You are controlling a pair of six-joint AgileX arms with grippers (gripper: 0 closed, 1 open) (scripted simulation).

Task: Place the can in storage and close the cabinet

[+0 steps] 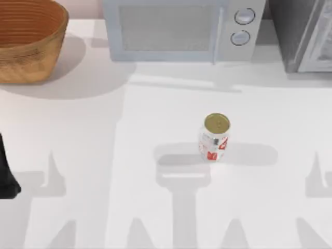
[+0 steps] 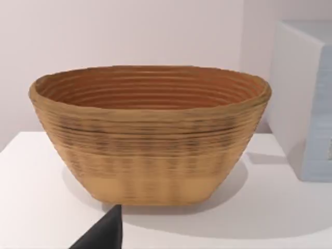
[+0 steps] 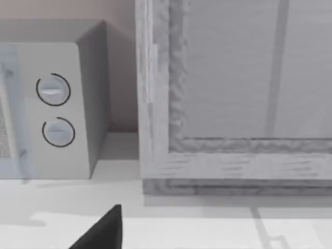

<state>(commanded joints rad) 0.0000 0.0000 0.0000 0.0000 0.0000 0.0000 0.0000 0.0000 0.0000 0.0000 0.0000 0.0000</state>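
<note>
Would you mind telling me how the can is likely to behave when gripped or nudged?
The can looks like rigid metal, so it probably won't crush. It stands upright and alone on the table, so a high push may tip it. Once tipped, its round body would likely roll.

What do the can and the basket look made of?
The can: likely metal, with a gold top and a white label marked red. The basket: woven brown fibre, perhaps wicker, by its ribbed coils.
</note>
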